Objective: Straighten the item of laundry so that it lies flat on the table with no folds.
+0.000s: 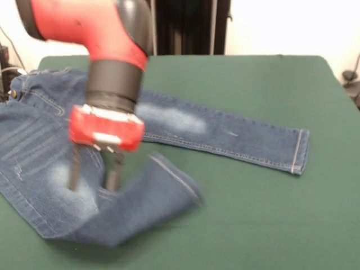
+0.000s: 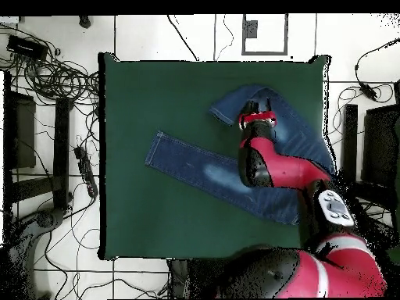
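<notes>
The item of laundry (image 1: pixel 34 146), a small pair of blue jeans with faded patches, lies from the left edge well into the right half of the green table (image 1: pixel 253 214). One leg runs straight out to its cuff (image 1: pixel 298 152). The other leg (image 1: pixel 152 197) is folded back over itself near the front edge. My gripper (image 1: pixel 94 179) hangs above the denim beside that fold, open, its two black fingers (image 1: pixel 73 169) spread apart with the tips clear of the cloth. From overhead, the gripper (image 2: pixel 256 115) is over the folded leg of the jeans (image 2: pixel 195 168) on the table (image 2: pixel 156 94).
The waistband (image 1: pixel 17 84) lies close to the table's left edge in the front view. Cables (image 2: pixel 47 78) and dark equipment (image 2: pixel 19 129) sit on the tiled floor around the table. A black stand (image 1: pixel 188 25) rises behind the far edge.
</notes>
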Motion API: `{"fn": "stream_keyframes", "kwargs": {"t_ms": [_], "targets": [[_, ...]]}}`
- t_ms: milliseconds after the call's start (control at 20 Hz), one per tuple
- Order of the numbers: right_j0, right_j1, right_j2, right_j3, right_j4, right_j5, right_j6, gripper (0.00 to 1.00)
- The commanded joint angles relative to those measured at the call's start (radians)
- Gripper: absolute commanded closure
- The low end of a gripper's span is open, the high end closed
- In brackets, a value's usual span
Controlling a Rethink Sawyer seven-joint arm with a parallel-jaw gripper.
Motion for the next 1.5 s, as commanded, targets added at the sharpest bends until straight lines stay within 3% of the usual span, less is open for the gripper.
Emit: {"fn": "stream_keyframes", "kwargs": {"t_ms": [50,100,300,500,650,1300,1500], "targets": [[0.022,-0.115,0.103,0.187,-0.002,-0.165,0.298,0.00],[0.028,-0.062,0.077,0.177,0.013,-0.235,0.277,0.00],[0.032,-0.024,0.057,0.148,0.027,-0.379,0.241,0.00],[0.037,0.002,0.037,0.115,0.057,-0.433,0.218,0.00],[0.032,-0.002,0.036,0.109,0.036,-0.425,0.228,0.00],[0.068,0.003,0.026,0.078,0.093,-0.350,0.200,0.00],[0.065,-0.012,0.058,0.075,0.052,-0.221,0.226,0.00]]}}
